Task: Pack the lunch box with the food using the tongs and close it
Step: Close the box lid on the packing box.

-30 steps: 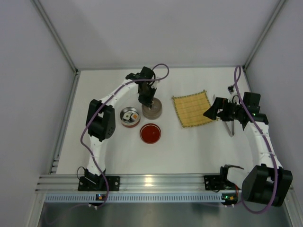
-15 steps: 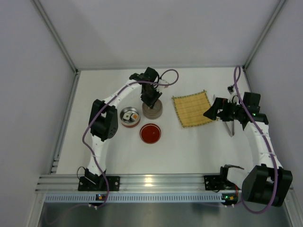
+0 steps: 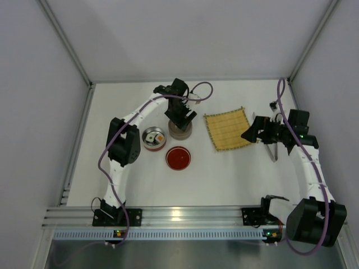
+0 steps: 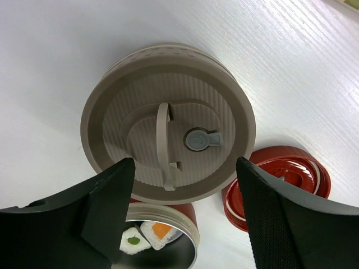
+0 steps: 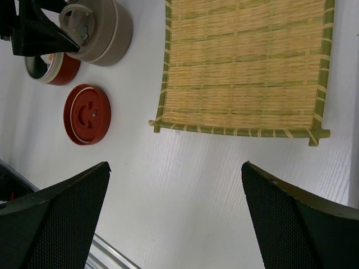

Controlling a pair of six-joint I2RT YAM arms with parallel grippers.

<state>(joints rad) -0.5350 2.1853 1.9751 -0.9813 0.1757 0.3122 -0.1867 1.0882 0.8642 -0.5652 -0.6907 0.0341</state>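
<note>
Table: white tabletop [image 3: 140, 185], beneath both arms.
Mat: yellow woven bamboo mat with green edging [image 5: 244, 67], flat, ahead of the right gripper [image 5: 175, 168].
Right gripper: fingers spread wide, nothing between them.
Left gripper [image 4: 185, 168]: fingers spread wide, pinching nothing, hanging above the container.
Container: round taupe container with ribbed lid and strap handle [image 4: 168, 112], directly below the left gripper, lid on.
Red lid: round red lid [image 4: 291, 179], on the table beyond the left gripper's right finger.
Bowl: round steel bowl [image 4: 188, 241], open, just beside the taupe container, under the left gripper's near side.
Tongs: slim grey metal tongs [image 3: 273, 152], on the table behind the right gripper, under its wrist.
Food: two white sushi pieces [image 4: 160, 231], inside the steel bowl.
</note>
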